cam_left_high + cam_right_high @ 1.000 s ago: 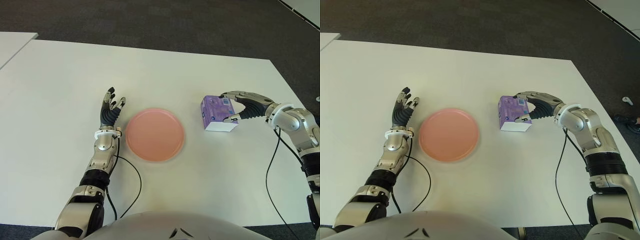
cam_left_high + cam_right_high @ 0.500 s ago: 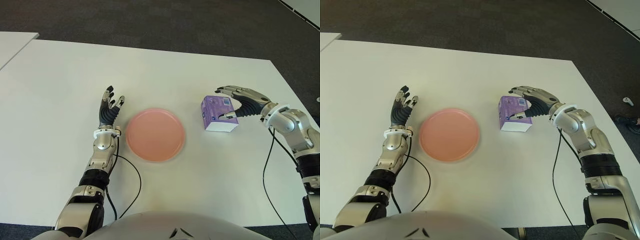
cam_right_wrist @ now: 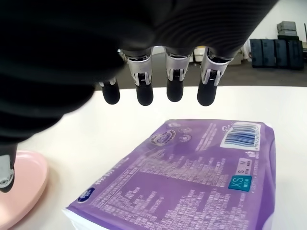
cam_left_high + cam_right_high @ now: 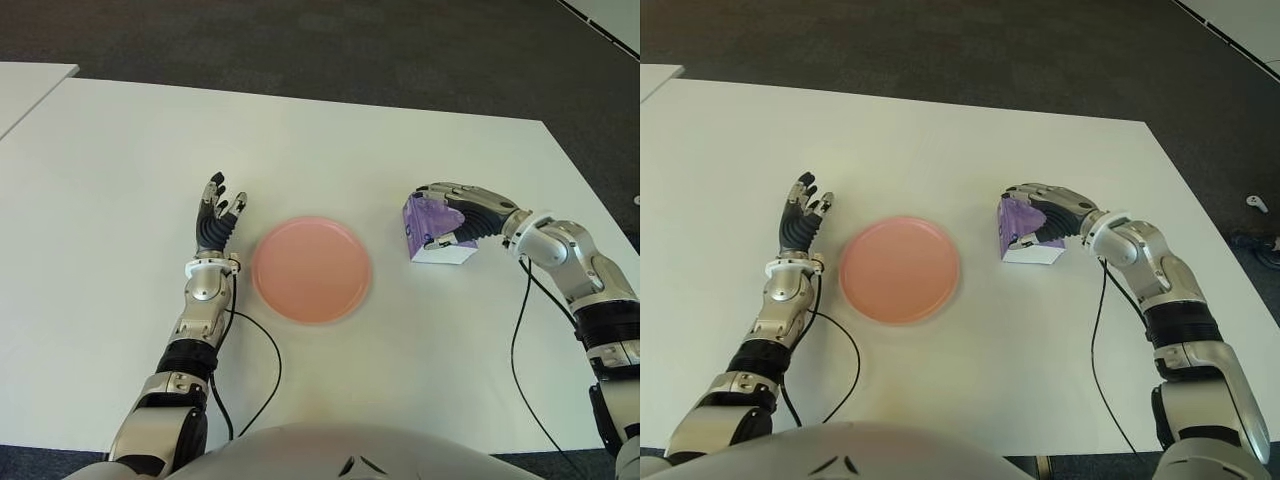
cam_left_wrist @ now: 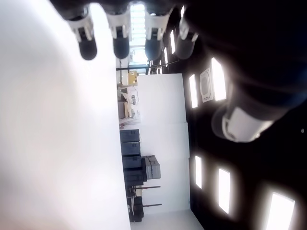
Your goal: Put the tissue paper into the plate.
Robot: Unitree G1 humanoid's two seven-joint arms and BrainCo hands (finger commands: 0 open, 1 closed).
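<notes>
Fingers of the right hand arch over the purple plastic-wrapped tissue paper pack; in the right wrist view their tips hang just above the wrapper, spread and clear of it, while the thumb shows low at the pack's near side, contact unclear. The pack lies on the white tabletop, toward the right edge, just right of the round pink plate at the middle. Bare tabletop separates pack and plate. The left hand, fingers extended and apart, shows just left of the plate.
</notes>
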